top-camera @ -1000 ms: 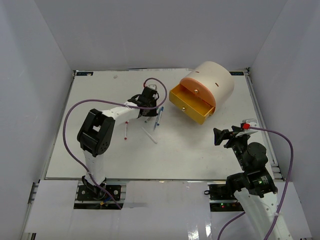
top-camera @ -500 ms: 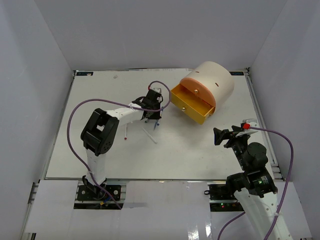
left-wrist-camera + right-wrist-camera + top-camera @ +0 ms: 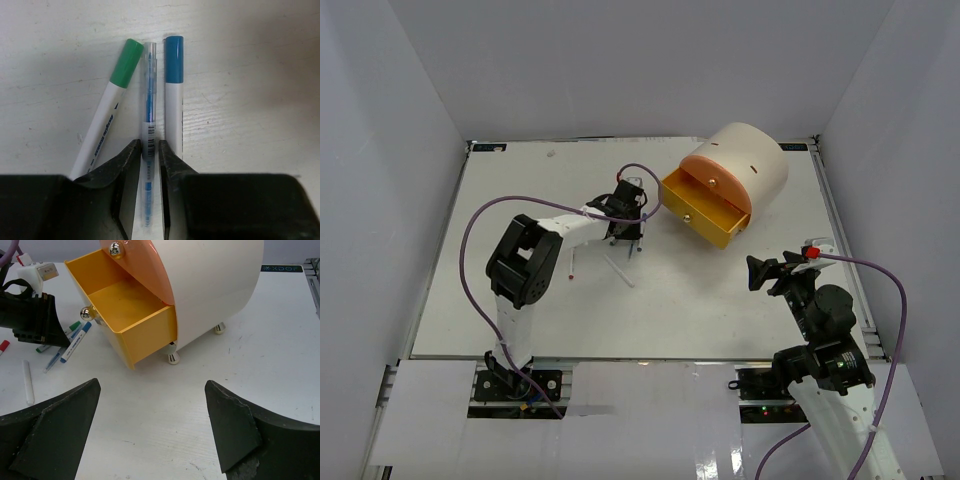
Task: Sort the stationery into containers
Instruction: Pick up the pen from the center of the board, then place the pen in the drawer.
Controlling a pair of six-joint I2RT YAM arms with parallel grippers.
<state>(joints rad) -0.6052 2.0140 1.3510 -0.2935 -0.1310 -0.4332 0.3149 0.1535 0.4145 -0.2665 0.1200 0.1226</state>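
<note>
**Table and organiser.** A white table (image 3: 720, 310) carries a cream cylindrical organiser (image 3: 750, 160) at its far right, lying on small feet (image 3: 172, 358) with its round face turned left and near. Its orange-pink drawer front (image 3: 715, 178) is in place. Below it the yellow drawer (image 3: 125, 300) is pulled out toward the table's centre, and a metal knob (image 3: 88, 314) is on its front.

**Arms.** The left arm (image 3: 525, 265) reaches far and right across the table. The right arm (image 3: 830, 330) is raised over the near right side, well apart from the organiser.

**Grippers.** The right gripper (image 3: 151, 384) is spread wide with nothing between its fingers. The left gripper (image 3: 150, 147) is down at the table, just left of the yellow drawer. Its 2 fingers (image 3: 127, 160) stand close against either side of a clear blue pen (image 3: 149, 100). Whether they clamp the pen cannot be told.

**Stationery.** 3 pieces lie side by side on the table under the left gripper: a green-capped marker (image 3: 107, 120), tilted, the clear blue pen, and a blue-capped marker (image 3: 173, 100). A white pen (image 3: 618, 270) and a red-tipped pen (image 3: 572, 262) lie nearer, to the left.
</note>
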